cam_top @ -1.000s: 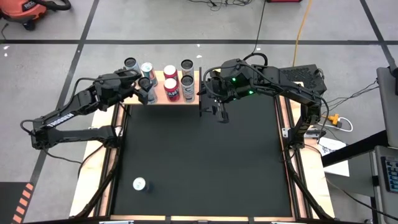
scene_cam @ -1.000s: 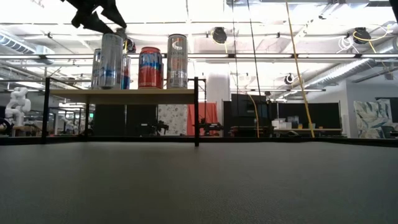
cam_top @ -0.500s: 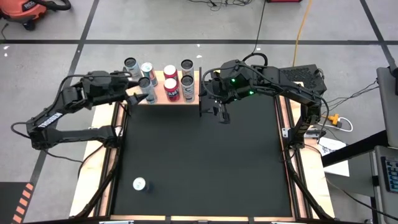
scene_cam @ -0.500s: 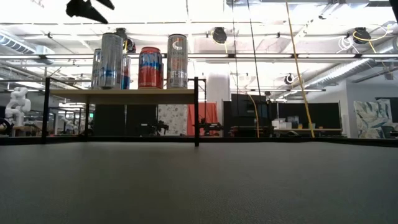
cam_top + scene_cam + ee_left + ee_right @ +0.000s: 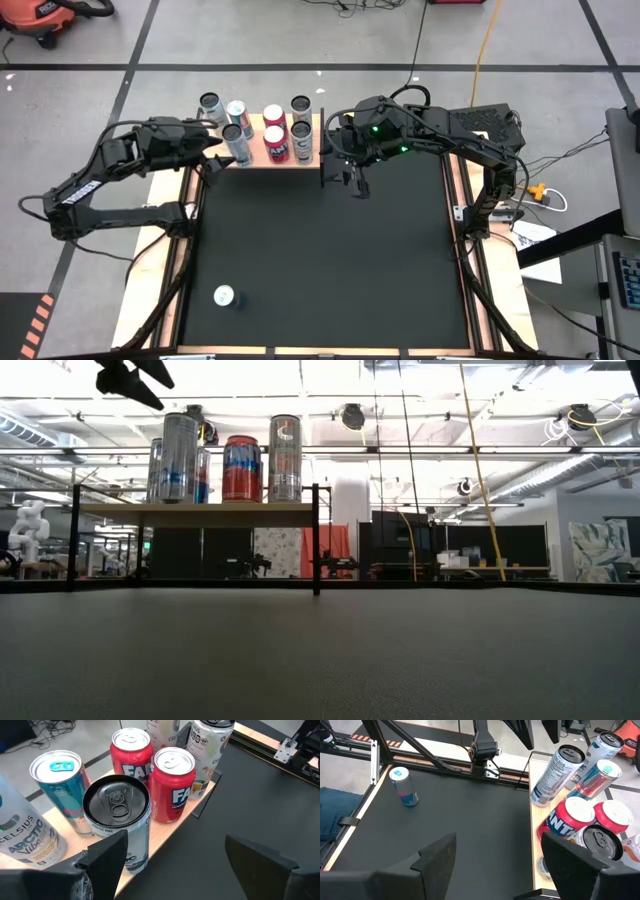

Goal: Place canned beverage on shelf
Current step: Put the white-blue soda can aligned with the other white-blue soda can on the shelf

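Observation:
The shelf (image 5: 256, 161), a pale wood board on a thin black frame, stands at the mat's far edge, left of centre, and shows raised in the low view (image 5: 200, 513). Several cans stand upright on it, among them two red ones (image 5: 172, 780) and a silver can with a dark top (image 5: 116, 820) at the near left. My left gripper (image 5: 212, 152) is open and empty, just left of the silver can and above shelf height (image 5: 130, 375). My right gripper (image 5: 353, 183) is open and empty, over the mat to the right of the shelf. A lone blue-and-silver can (image 5: 224, 296) stands on the mat near the front left.
Narrow wooden strips (image 5: 186, 250) edge the black mat (image 5: 330, 260). The shelf's black corner post (image 5: 315, 540) stands at its right end, close to my right gripper. The lone can also shows in the right wrist view (image 5: 403, 786).
My left gripper has drawn back from the silver can on the shelf toward the table's left edge and risen a little. The silver can stays upright on the shelf.

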You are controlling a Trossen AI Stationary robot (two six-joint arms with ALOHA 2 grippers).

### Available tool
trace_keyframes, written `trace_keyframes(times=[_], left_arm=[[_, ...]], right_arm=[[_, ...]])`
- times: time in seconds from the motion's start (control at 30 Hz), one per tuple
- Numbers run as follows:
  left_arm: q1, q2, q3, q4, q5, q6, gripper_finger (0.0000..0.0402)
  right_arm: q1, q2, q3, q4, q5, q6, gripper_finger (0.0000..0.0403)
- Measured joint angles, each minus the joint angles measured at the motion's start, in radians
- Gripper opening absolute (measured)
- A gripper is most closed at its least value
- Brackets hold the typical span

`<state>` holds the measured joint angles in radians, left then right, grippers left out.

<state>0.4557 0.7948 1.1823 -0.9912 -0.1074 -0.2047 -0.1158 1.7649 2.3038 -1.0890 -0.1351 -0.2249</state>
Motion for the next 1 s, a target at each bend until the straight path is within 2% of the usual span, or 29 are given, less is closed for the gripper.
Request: trace_keyframes(times=[1.0], left_arm=[[-0.001, 0.148, -0.020, 0.092, -0.025, -0.015, 0.0336]], right_arm=[[0.000, 0.000, 0.000, 0.004, 0.001, -0.009, 0.0270]])
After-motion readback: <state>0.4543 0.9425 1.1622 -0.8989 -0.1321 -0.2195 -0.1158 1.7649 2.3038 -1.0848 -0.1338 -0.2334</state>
